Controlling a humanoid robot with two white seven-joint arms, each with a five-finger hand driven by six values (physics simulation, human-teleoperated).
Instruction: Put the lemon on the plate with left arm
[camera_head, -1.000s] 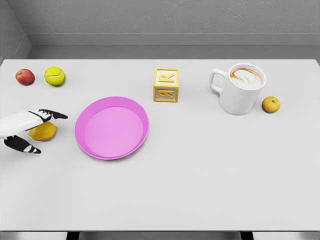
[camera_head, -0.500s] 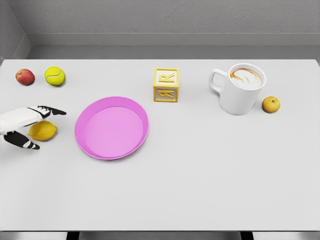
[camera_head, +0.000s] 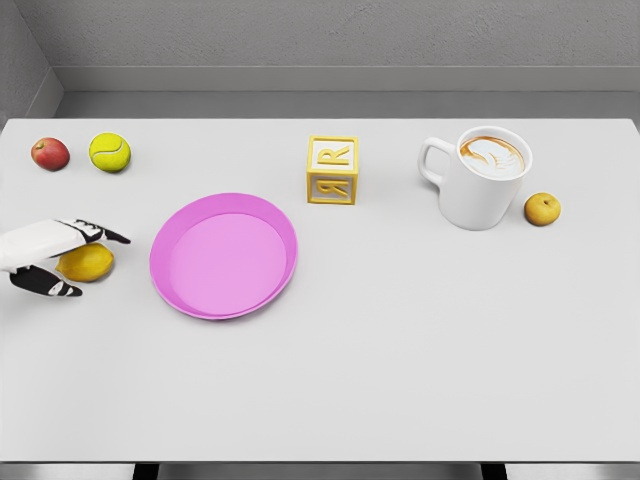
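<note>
Where the counter (camera_head: 400, 380) meets the picture's left edge, lemon (camera_head: 88, 263) lies just left of the pink plate (camera_head: 224, 256), long axis pointing at it, bracketed by the left hand (camera_head: 52, 256), fingers loosely spread, grasp unconfirmed.

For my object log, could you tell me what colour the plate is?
The plate is pink-magenta, seen clearly in the head view.

The yellow toy block (camera_head: 333, 170) bears the letter "R".
</note>
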